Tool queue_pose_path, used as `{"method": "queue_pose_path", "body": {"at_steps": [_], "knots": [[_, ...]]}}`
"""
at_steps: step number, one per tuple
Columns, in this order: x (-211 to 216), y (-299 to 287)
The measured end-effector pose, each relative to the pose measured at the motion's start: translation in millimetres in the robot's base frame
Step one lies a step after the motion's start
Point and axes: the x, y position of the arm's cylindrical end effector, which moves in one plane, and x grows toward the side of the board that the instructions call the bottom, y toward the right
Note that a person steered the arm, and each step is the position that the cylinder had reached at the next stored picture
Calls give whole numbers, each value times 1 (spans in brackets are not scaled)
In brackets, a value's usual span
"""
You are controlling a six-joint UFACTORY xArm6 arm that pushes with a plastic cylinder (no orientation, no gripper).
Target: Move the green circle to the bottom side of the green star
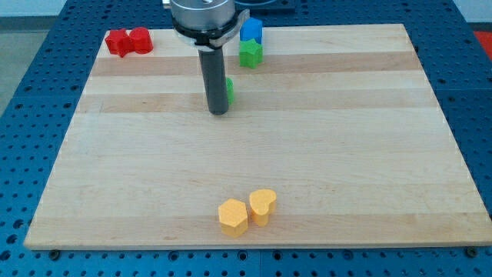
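pale wooden boards make up the table top (pixel 323 169), which sits on a blue perforated base (pixel 23 115) that shows along every edge of the view. my tip (pixel 218 112) rests on the wood in the upper middle of the board, at the lower end of the dark rod (pixel 214 77) that hangs from the arm's metal flange (pixel 201 19) at the view's top. it is a plain rod with nothing to part or close, and it clamps on nothing.

the green circle (pixel 229 91) is mostly hidden behind the rod; only a thin green sliver shows on the rod's right side, just above and right of my tip. whether it touches the rod i cannot tell. the green star (pixel 250 53) lies further toward the view's top and a little to the right, apart from the circle. the blue block (pixel 251 31) sits just above the star, close to or touching it; its shape is hard to make out.

two red blocks (pixel 128 41) sit pressed together at the board's top left corner, shapes unclear. near the view's bottom edge, a yellow hexagon (pixel 232 217) and a yellow heart (pixel 262 205) lie side by side, touching, well apart from my tip.
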Motion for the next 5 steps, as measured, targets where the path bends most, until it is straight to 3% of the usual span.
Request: {"method": "queue_pose_path", "body": {"at_steps": [1, 2, 3, 4, 5], "knots": [[-24, 0], [-14, -4], [-2, -43], [-30, -49], [-50, -14]]}}
